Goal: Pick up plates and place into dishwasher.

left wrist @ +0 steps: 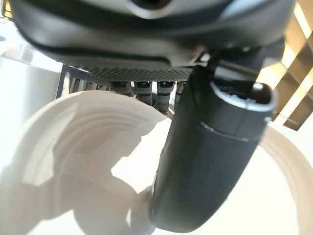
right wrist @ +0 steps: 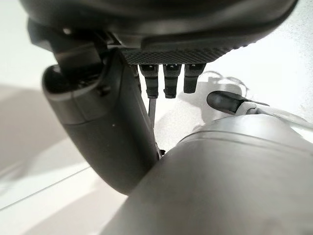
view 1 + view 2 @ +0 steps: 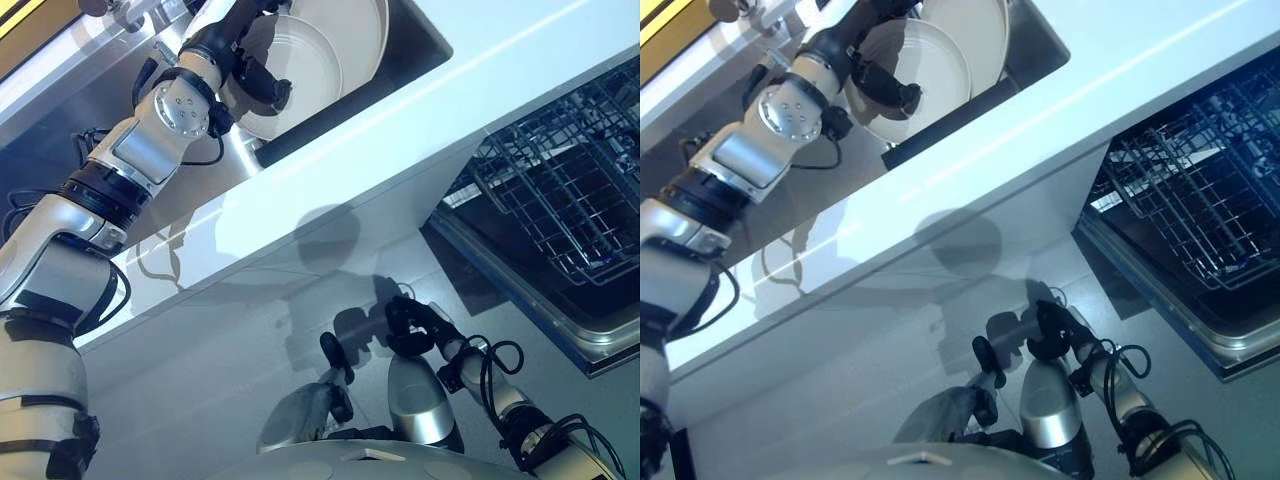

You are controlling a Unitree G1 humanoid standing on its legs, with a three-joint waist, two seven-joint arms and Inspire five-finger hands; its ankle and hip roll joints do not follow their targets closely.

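Two white plates lean in the dark sink at the top. My left hand reaches in and is open around the nearer plate, its thumb lying across the plate's face and its fingers tucked behind the rim. The second, larger plate stands just behind it. My right hand hangs low beside me over the floor, fingers spread and holding nothing.
A white counter runs diagonally between the sink and the open dishwasher, whose dark wire rack is pulled out at the right. A faucet stands at the top left of the sink.
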